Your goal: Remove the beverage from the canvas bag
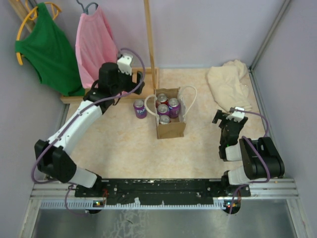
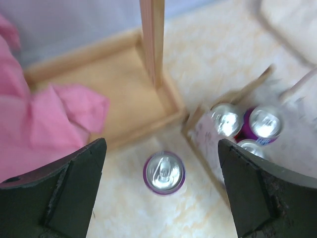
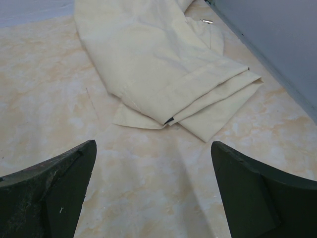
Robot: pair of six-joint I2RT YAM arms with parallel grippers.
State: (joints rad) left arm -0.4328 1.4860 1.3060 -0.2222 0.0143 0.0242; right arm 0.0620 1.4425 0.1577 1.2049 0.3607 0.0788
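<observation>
One beverage can (image 1: 139, 108) stands upright on the table (image 1: 119, 148), purple with a silver top, just left of the canvas bag (image 1: 171, 128) and not touching it. The bag sits near the middle of the table with its mouth open upward. Several more cans (image 1: 167, 106) are packed upright inside it, their silver tops showing above the tan-brown walls. A white rope handle (image 1: 191, 97) loops out from the bag's right side, and another hangs at its left rim.

The left tool (image 2: 161, 147) hangs above the lone can. Its jaws are spread wide and grip nothing, and in the left wrist view the can's top lies between the two dark fingers (image 2: 74, 188), well below them. That view also catches a corner of the bag with three can tops to the right — somewhat blurred.

Behind the can is a wooden stand, with a shallow base tray (image 2: 114, 99) and an upright post (image 1: 147, 34). A pink garment (image 1: 94, 42) and a green one (image 1: 47, 47) hang on hangers at the far left.

The right tool (image 3: 152, 146) is well apart from the bag, near the table's right edge. Its jaws are also parted and hold nothing. It points toward a cream-beige cloth heap (image 1: 230, 84) lying folded in the far right corner — the right wrist view shows bare table between the fingers and the cloth's layered edges.
</observation>
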